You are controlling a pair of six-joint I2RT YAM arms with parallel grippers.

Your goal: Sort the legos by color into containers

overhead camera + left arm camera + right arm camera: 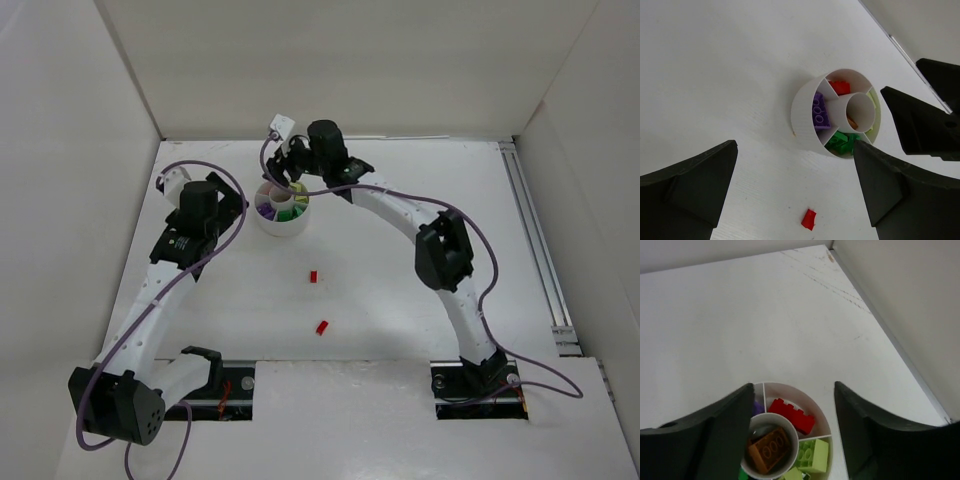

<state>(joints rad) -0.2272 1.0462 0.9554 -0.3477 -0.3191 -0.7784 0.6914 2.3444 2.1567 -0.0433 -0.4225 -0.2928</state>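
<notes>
Both claws gape empty: the right gripper [792, 390] hangs over the white tub [802, 117], with the left gripper [795, 150] beside it. A red lego [313, 276] and a second red lego [322, 327] lie loose on the table [370, 300]. An orange-brown brick [767, 452] apparently sits in the central cylinder [765, 416].

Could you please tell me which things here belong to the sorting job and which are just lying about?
Job: white tub, sorted bricks inside it, far red brick, near red brick.
Lying about: purple cables, metal rail.
</notes>
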